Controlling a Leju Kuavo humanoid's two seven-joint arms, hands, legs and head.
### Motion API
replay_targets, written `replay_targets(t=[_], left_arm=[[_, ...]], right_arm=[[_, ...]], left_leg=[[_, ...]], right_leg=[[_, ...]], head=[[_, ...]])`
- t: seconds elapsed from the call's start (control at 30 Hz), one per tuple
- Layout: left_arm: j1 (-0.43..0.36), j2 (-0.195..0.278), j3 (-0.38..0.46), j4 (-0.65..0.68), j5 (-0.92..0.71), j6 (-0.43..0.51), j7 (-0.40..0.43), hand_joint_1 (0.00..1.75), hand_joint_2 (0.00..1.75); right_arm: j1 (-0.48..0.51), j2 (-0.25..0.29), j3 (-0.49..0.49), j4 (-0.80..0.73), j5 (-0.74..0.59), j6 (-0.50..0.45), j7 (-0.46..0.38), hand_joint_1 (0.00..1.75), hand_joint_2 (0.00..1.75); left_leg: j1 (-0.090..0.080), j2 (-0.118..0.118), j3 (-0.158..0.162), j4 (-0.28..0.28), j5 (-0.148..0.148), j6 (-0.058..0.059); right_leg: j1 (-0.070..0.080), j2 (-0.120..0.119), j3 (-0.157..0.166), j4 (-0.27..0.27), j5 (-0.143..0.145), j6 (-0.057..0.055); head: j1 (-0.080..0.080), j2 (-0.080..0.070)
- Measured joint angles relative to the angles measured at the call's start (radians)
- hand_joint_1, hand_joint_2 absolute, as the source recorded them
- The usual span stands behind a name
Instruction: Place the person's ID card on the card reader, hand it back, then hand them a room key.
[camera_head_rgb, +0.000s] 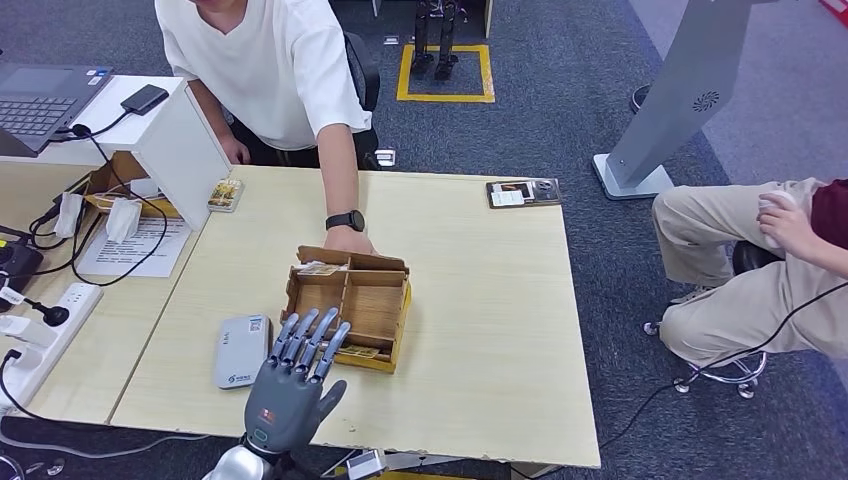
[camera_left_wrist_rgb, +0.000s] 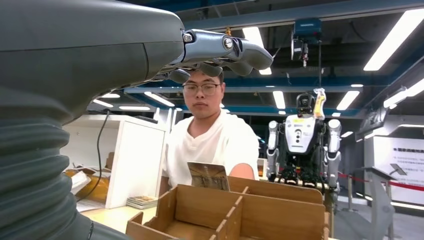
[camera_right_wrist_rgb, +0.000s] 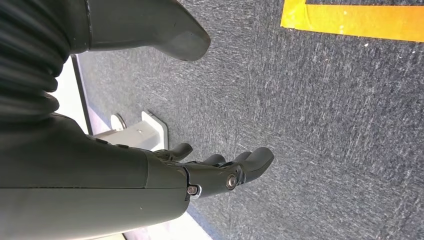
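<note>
The left hand (camera_head_rgb: 295, 375) hovers over the near edge of the bench (camera_head_rgb: 480, 330), fingers (camera_head_rgb: 318, 345) straight, spread and empty, tips above the near wall of a wooden box (camera_head_rgb: 350, 305) with compartments. A white card reader (camera_head_rgb: 241, 350) lies flat just left of the box. A person's hand (camera_head_rgb: 347, 240) rests at the box's far edge, beside a picture card standing in the box. The right hand (camera_right_wrist_rgb: 220, 175) hangs over grey carpet (camera_right_wrist_rgb: 325, 125), fingers slightly curled, holding nothing.
</note>
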Motion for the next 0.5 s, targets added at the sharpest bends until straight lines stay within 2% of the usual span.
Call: replay_targets(t=[0.23,0.5], left_arm=[[-0.002,-0.023,0.006,0.062,0.011,0.000,-0.100,0.00,1.75],[-0.012,-0.050,0.038,0.155,0.003,0.000,-0.110,0.00,1.75]], right_arm=[[-0.001,-0.001,0.000,0.000,0.010,0.000,0.000,0.00,1.75],[-0.002,-0.004,0.000,0.000,0.016,0.000,-0.003,0.00,1.75]], left_leg=[[0.000,0.000,0.000,0.000,0.000,0.000],[0.000,0.000,0.000,0.000,0.000,0.000]], right_leg=[[0.000,0.000,0.000,0.000,0.000,0.000],[0.000,0.000,0.000,0.000,0.000,0.000]], head=[[0.000,0.000],[0.000,0.000]])
